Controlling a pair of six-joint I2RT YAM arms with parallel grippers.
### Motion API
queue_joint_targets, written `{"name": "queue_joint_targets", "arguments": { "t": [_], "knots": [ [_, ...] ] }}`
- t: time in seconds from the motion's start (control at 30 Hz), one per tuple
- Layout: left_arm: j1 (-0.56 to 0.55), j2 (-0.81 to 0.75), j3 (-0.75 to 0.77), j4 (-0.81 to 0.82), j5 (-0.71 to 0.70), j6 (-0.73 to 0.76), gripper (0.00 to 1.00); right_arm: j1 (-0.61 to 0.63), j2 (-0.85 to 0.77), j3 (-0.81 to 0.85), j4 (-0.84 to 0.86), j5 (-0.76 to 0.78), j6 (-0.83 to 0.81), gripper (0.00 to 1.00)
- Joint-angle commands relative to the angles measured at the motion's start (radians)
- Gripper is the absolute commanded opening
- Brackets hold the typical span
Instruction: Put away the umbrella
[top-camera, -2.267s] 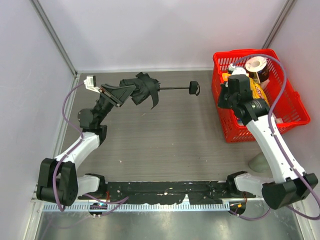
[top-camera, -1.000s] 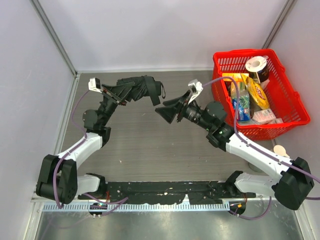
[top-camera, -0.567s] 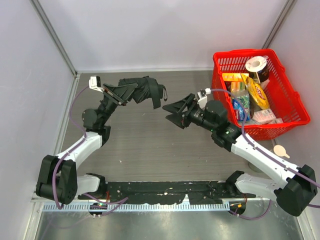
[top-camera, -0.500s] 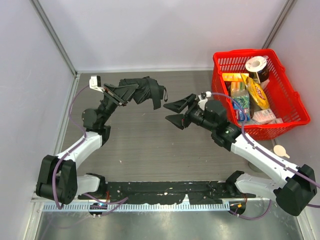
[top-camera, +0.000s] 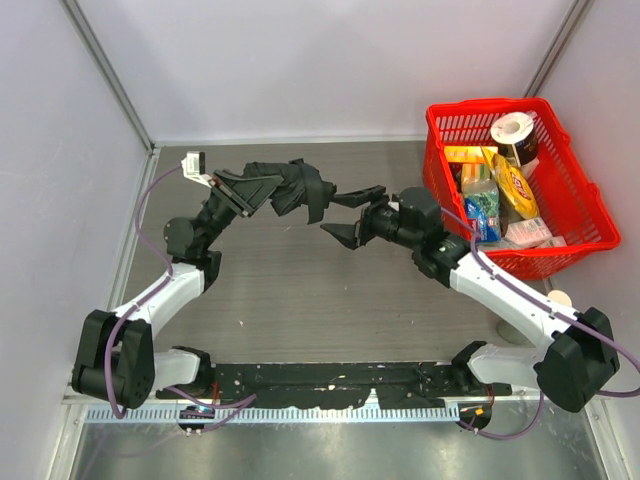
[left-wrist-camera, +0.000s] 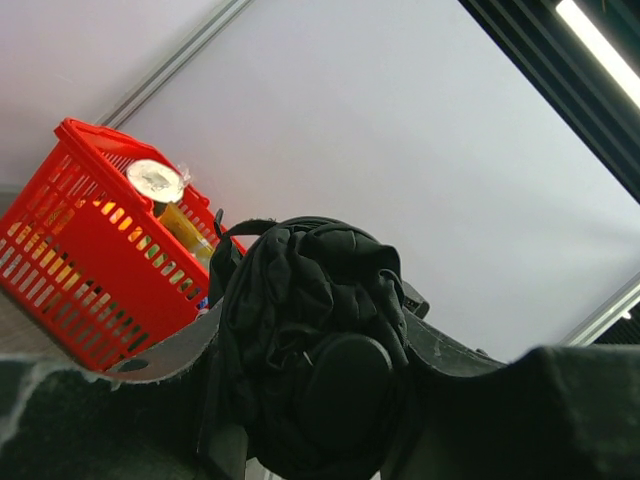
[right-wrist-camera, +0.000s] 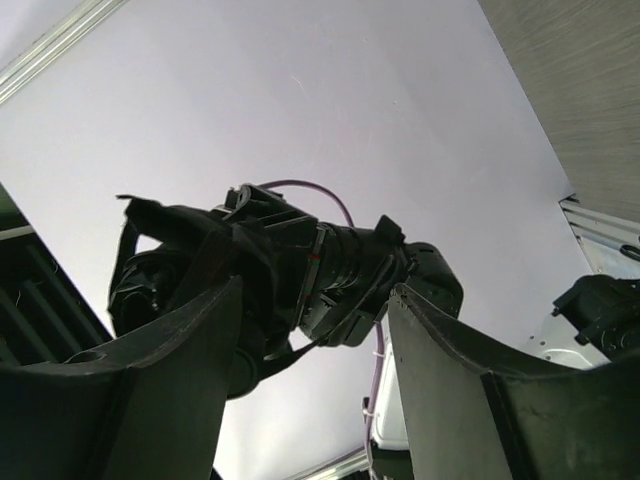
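The umbrella (top-camera: 303, 189) is a folded black bundle held above the table at the back left, with my left gripper (top-camera: 272, 191) shut on its canopy. In the left wrist view the bunched fabric and round handle end (left-wrist-camera: 345, 385) fill the space between the left fingers (left-wrist-camera: 150, 365). My right gripper (top-camera: 347, 213) is open just right of the umbrella's free end, one finger level with it and one below, touching nothing. In the right wrist view the umbrella (right-wrist-camera: 165, 265) and the left wrist show beyond the open right fingers (right-wrist-camera: 470, 400).
A red basket (top-camera: 485, 104) stands at the back right, holding a paper roll (top-camera: 512, 130), a yellow packet (top-camera: 515, 186) and other groceries. It also appears in the left wrist view as the red basket (left-wrist-camera: 90, 260). A small beige object (top-camera: 560, 298) lies right of the right arm.
The right arm swung from the basket to the umbrella, whose shaft is now pushed in. In the last second the right gripper moved left towards the bundle, its jaws narrowing slightly.
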Motion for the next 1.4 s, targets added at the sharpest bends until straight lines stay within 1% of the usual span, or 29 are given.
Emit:
{"name": "queue_joint_targets", "arguments": {
  "t": [0.0,0.1,0.17,0.23,0.27,0.4,0.47,0.57,0.67,0.77,0.8,0.87,0.97,1.03,1.07,1.1,1.13,1.17,1.2,1.23,1.37],
  "knots": [
    [0.000,-0.010,0.060,0.296,0.015,0.042,0.00,0.021,-0.015,-0.060,0.116,-0.046,0.221,0.64],
    [-0.003,0.007,0.077,0.294,0.015,0.042,0.00,0.030,-0.008,-0.078,0.134,-0.071,0.240,0.61],
    [-0.006,0.013,0.089,0.296,0.015,0.056,0.00,0.035,-0.001,-0.092,0.200,-0.069,0.264,0.59],
    [-0.016,0.019,0.094,0.296,0.009,0.062,0.00,0.035,0.021,-0.077,0.220,-0.079,0.269,0.58],
    [-0.021,0.024,0.095,0.296,0.009,0.064,0.00,0.035,0.029,-0.066,0.244,-0.082,0.275,0.54],
    [-0.033,0.033,0.089,0.296,-0.002,0.074,0.00,0.039,0.055,-0.051,0.272,-0.108,0.295,0.52],
    [-0.036,0.039,0.091,0.293,0.002,0.077,0.00,0.039,0.051,-0.075,0.306,-0.105,0.329,0.54],
    [-0.041,0.051,0.097,0.294,0.000,0.082,0.00,0.039,0.046,-0.100,0.341,-0.102,0.363,0.64],
    [-0.047,0.060,0.103,0.294,0.005,0.087,0.00,0.039,0.037,-0.132,0.363,-0.079,0.396,0.64],
    [-0.052,0.064,0.098,0.296,0.003,0.100,0.00,0.038,0.034,-0.148,0.401,-0.072,0.418,0.59],
    [-0.053,0.065,0.098,0.294,0.006,0.108,0.00,0.039,0.035,-0.146,0.403,-0.077,0.419,0.54],
    [-0.058,0.073,0.101,0.294,0.009,0.116,0.00,0.039,0.038,-0.146,0.413,-0.072,0.429,0.49],
    [-0.069,0.093,0.109,0.296,0.012,0.127,0.00,0.039,0.048,-0.155,0.447,-0.060,0.456,0.44],
    [-0.082,0.103,0.112,0.296,0.018,0.136,0.00,0.039,0.055,-0.149,0.458,-0.063,0.468,0.44],
    [-0.090,0.105,0.112,0.296,0.020,0.140,0.00,0.038,0.061,-0.148,0.472,-0.065,0.470,0.40],
    [-0.098,0.110,0.114,0.296,0.017,0.143,0.00,0.039,0.064,-0.146,0.478,-0.063,0.472,0.35],
    [-0.101,0.113,0.115,0.294,0.017,0.145,0.00,0.039,0.069,-0.148,0.489,-0.060,0.472,0.24],
    [-0.104,0.114,0.115,0.294,0.012,0.147,0.00,0.039,0.066,-0.154,0.490,-0.057,0.475,0.19],
    [-0.105,0.116,0.114,0.294,0.000,0.145,0.00,0.039,0.065,-0.155,0.495,-0.045,0.472,0.03],
    [-0.108,0.117,0.112,0.296,-0.014,0.133,0.00,0.039,0.063,-0.169,0.501,-0.040,0.472,0.01],
    [-0.147,0.116,0.120,0.294,-0.092,0.053,0.00,0.038,0.083,-0.192,0.542,-0.023,0.406,0.01]
  ]
}}
